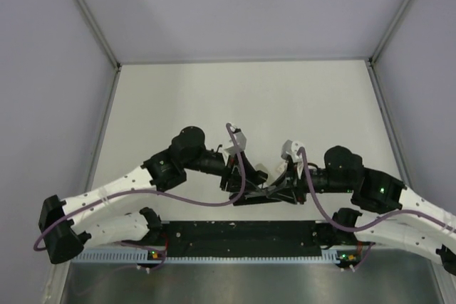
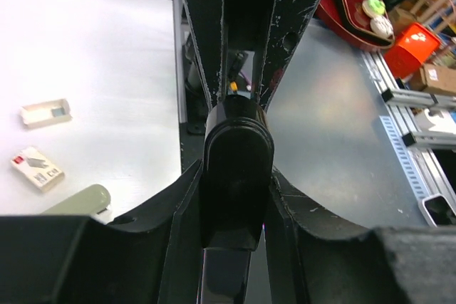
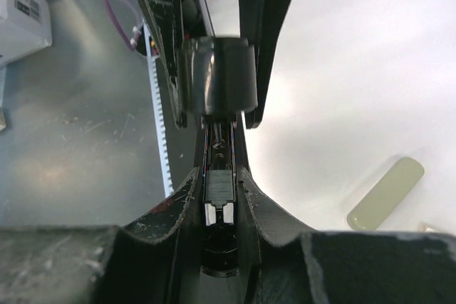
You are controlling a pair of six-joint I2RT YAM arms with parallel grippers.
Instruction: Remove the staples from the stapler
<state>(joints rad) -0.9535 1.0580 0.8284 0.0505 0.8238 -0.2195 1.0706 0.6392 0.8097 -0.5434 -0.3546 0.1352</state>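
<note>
The slim, glossy black stapler (image 1: 258, 196), with a metallic glint in its channel, sat at the table's (image 1: 249, 97) 6 o'clock. The left gripper (image 2: 237, 201) pinched its upper arm. The right gripper (image 3: 221, 197), jaws narrow, clamped its 3 o'clock end.

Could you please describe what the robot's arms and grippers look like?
The left arm and right arm have white links, rounded black joints and a looping purple cable each. The left gripper and right gripper have black, scratched fingers.
</note>
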